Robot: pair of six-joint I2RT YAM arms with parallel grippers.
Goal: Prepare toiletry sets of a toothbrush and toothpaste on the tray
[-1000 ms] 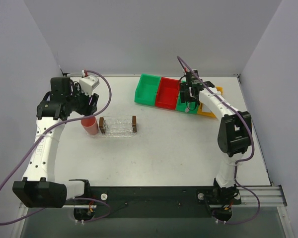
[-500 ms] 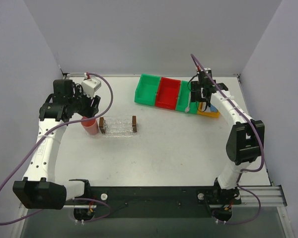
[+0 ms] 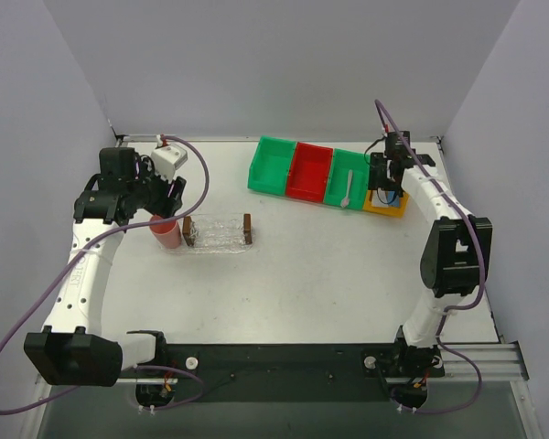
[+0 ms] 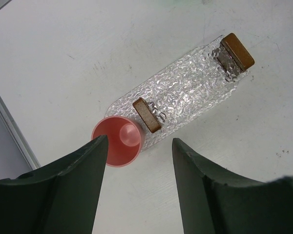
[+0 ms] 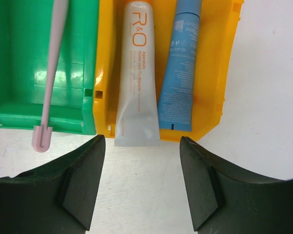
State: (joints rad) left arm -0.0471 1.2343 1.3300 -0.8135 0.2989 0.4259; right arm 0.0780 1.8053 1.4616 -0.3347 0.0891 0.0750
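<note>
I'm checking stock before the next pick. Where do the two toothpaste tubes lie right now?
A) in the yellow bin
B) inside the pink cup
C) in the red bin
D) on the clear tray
A: the right wrist view shows the grey-white tube and the blue tube lying side by side in the yellow bin.

Bright, even, diffuse light from above in all views. Near-white counter (image 3: 329, 265), with faint, soft-edged shadows. Small glints on the tray (image 4: 195, 87) off its textured plastic. Glossy highlights on the green bin (image 5: 19, 58). Dark left claw (image 4: 139, 141) and right claw (image 5: 141, 139) slightly soft at frame bottom. Top view sharp.
</note>
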